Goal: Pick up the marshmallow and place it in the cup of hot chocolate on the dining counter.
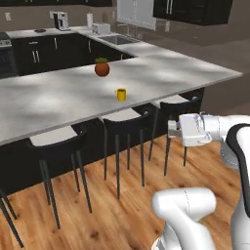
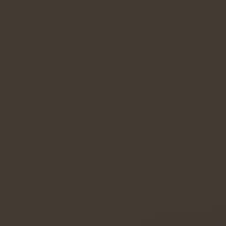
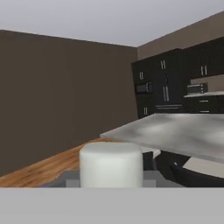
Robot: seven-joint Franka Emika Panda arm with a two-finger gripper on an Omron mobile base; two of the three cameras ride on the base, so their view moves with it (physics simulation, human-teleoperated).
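One yellow cup of hot chocolate stands on the dining counter; hand view shows the hand clamped on the marshmallow.

The white arm bends at its elbow, the forearm reaching level toward the left. The tool at its end is closed on a marshmallow.

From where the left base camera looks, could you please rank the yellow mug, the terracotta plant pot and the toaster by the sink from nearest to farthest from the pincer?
1. Yellow mug: on the dining counter, up and left of the pincer.
2. Terracotta plant pot: farther back on that counter.
3. Toaster: on the back worktop beside the sink.
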